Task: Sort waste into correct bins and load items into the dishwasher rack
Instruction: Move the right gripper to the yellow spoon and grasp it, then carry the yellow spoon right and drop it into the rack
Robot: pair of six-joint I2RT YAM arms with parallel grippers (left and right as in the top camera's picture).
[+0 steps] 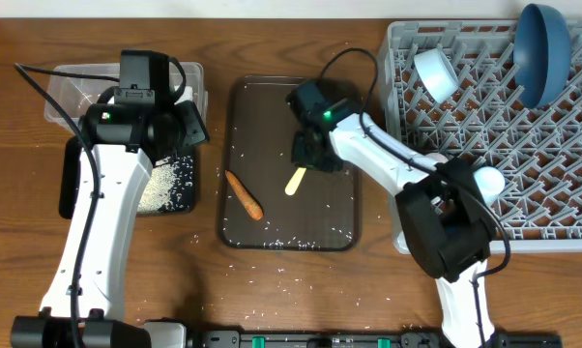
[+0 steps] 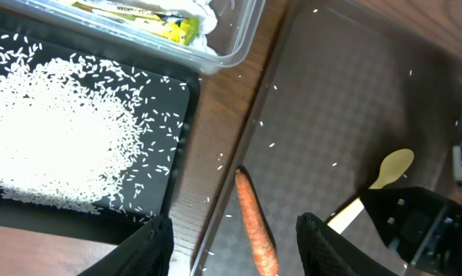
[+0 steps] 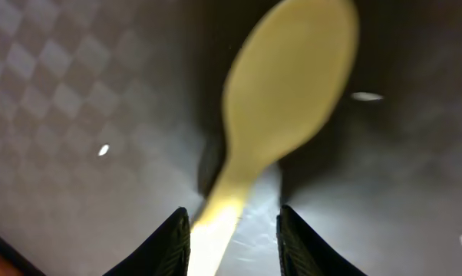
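Jaws on right gripper (image 1: pixel 308 155) are hidden overhead; its tip sits over the spoon (image 1: pixel 294 182) handle, on the brown tray (image 1: pixel 262 126) mid-desk.
Left wrist: left gripper (image 2: pixel 232 239) jaws wide, empty, carrot (image 2: pixel 255 230) below.
Right wrist: jaws spread, straddling the handle, gap on one side.
Spoon looks light, stiff and slick; pinch mid-handle.

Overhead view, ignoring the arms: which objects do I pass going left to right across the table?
rice pile → carrot → pale yellow spoon → white-and-light-blue bowl → dark blue dish
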